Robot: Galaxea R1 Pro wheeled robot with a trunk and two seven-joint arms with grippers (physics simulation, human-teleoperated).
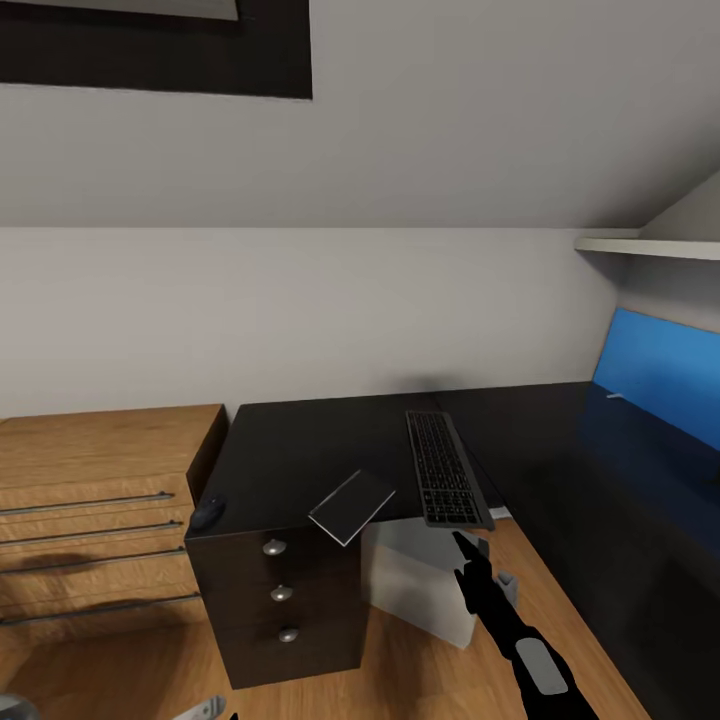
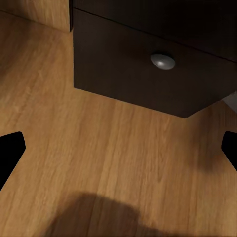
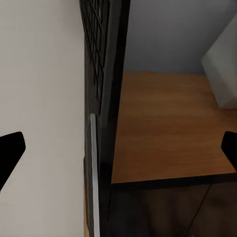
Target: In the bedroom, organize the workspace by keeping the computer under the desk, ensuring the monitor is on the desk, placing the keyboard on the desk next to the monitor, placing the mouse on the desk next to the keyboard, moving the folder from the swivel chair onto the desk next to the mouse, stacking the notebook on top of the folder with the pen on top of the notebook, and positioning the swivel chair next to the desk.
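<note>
A slim dark keyboard (image 1: 445, 468) is laid on the long black L-shaped worktop (image 1: 300, 450), its near end overhanging the front edge. A small dark, pale-edged notebook (image 1: 351, 506) projects over that edge, and a small dark mouse (image 1: 208, 513) is set at the left corner.

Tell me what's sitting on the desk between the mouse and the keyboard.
In the head view, the notebook lies between the mouse and the keyboard, tilted and jutting over the front edge of the desk. The rest of that stretch is bare black desktop.
</note>
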